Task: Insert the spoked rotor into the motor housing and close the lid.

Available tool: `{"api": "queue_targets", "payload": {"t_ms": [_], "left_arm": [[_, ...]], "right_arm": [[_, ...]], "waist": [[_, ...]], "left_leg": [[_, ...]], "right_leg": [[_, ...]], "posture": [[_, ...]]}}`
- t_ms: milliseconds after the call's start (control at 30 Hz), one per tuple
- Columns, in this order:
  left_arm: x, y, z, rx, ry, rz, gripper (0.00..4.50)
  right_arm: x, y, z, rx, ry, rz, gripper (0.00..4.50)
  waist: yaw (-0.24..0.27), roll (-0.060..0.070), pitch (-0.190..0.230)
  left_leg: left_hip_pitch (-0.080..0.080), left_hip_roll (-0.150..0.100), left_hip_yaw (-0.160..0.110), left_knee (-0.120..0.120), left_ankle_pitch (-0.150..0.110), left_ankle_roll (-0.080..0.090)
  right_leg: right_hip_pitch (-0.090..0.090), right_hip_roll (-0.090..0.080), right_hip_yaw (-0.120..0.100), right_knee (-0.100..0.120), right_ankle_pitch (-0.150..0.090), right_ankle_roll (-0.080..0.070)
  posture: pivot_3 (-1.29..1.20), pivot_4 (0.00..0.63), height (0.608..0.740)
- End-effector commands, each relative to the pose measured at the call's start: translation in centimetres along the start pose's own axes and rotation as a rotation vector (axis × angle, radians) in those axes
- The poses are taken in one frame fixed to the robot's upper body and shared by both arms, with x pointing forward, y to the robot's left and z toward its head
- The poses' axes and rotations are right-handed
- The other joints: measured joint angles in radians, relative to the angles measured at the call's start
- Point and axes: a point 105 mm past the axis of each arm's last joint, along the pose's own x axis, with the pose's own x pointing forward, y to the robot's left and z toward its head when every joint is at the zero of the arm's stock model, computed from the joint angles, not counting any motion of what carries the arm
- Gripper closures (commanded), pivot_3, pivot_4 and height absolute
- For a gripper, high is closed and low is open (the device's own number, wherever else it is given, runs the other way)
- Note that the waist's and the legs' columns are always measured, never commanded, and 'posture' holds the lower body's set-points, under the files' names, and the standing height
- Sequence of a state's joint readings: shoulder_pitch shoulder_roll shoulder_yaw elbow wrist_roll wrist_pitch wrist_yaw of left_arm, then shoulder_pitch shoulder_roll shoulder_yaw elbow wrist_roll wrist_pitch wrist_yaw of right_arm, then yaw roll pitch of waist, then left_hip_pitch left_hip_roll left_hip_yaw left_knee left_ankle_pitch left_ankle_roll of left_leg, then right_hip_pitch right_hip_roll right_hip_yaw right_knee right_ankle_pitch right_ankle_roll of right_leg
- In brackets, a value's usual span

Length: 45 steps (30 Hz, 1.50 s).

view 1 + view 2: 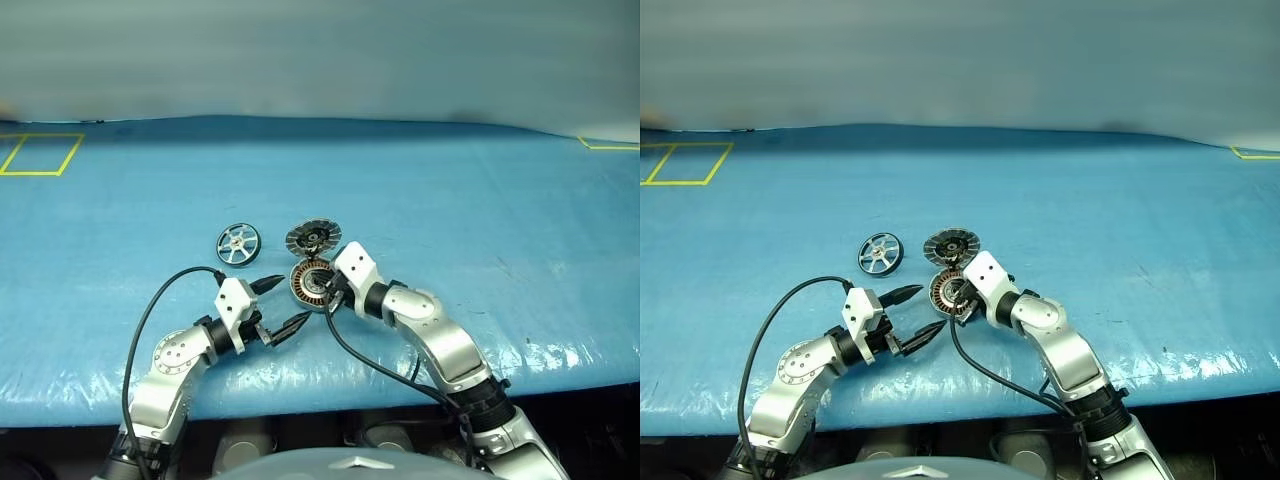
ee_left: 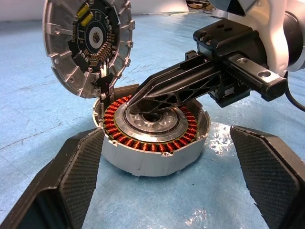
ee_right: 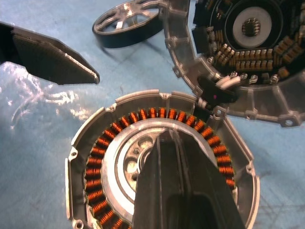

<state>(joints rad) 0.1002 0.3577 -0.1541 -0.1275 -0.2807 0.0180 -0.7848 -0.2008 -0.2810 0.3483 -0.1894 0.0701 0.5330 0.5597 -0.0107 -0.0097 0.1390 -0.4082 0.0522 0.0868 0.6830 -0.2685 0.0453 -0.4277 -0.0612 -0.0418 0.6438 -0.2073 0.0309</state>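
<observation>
Rotor (image 1: 238,244) lies left of the housing (image 1: 312,283), untouched; your right tool (image 3: 164,143), pressed together, rests inside it. Withdraw it, then send the spread left tool (image 1: 275,306) to grip the rotor's rim.

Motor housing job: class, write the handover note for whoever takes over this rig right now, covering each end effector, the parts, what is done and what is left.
Left end effector: open, empty, level beside the motor housing.
Right end effector: shut, holding nothing, its tips over the housing's metal centre.
Spoked rotor: lying on the blue table, apart from the housing, on the left end effector's side.
Lid: hinged open, standing up behind the housing.
Done: housing open.
Left: pick up the rotor, seat it in the housing, close the lid.
</observation>
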Motion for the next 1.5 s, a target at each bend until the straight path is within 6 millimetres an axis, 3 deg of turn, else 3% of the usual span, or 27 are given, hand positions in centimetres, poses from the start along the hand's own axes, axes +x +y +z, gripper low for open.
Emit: {"api": "queue_targets", "payload": {"t_ms": [33,200,600,833,1167,1333,1500], "left_arm": [[0.3,-0.2,1.9,0.042,-0.058,-0.014,0.0],[0.4,-0.2,2.0,0.043,-0.06,-0.013,0.0],[0.4,-0.3,2.1,0.043,-0.057,-0.016,0.0],[-0.1,0.3,2.2,0.038,-0.073,0.022,0.0],[-2.5,4.2,3.2,0.069,-0.092,0.158,0.0],[-3.8,6.7,4.8,0.124,-0.1,0.215,0.0],[-4.7,10.2,7.2,0.228,0.019,0.218,0.0]], "right_arm": [[-0.6,-0.6,-4.1,-0.013,0.167,-0.042,4.49],[-0.5,0.3,-2.9,0.026,0.081,0.006,4.49],[-0.8,1.4,3.2,0.144,-0.25,0.091,4.49],[-1.4,1.3,3.6,0.107,-0.248,0.099,4.49],[-4.0,1.2,2.4,0.096,-0.207,0.109,4.49],[-4.9,1.6,2.3,0.115,-0.21,0.098,4.49],[-5.3,2.1,2.0,0.087,-0.184,0.095,4.49]], "waist": [[0.0,0.0,0.0],[0.001,0.0,0.0],[-0.001,0.0,0.001],[0.0,0.001,0.002],[0.001,0.001,0.003],[0.0,0.0,0.003],[0.004,0.0,0.004]], "left_leg": [[0.0,0.0,0.0,0.0,0.0,0.0],[0.0,0.0,0.0,0.0,0.0,0.0],[-0.005,0.0,0.0,0.0,0.0,0.0],[-0.006,0.0,0.0,0.0,0.0,0.0],[-0.006,0.0,0.0,0.0,0.0,0.0],[-0.005,0.0,0.0,0.0,0.0,0.0],[-0.006,0.0,0.0,0.0,0.0,-0.001]], "right_leg": [[0.0,0.0,0.0,0.0,0.0,0.0],[0.0,0.0,0.0,0.0,-0.002,0.003],[0.0,0.001,0.0,0.0,0.0,0.001],[-0.001,0.0,0.0,0.0,-0.001,0.001],[-0.001,0.0,0.0,0.0,-0.001,0.002],[-0.001,0.001,0.0,0.0,-0.003,0.004],[-0.001,0.001,-0.001,0.0,-0.003,0.004]], "posture": [[0.0,0.15,0.74],[0.0,0.15,0.74],[0.0,0.15,0.74],[0.0,0.15,0.74],[0.0,0.15,0.74],[0.0,0.15,0.74],[0.0,0.15,0.74]]}}
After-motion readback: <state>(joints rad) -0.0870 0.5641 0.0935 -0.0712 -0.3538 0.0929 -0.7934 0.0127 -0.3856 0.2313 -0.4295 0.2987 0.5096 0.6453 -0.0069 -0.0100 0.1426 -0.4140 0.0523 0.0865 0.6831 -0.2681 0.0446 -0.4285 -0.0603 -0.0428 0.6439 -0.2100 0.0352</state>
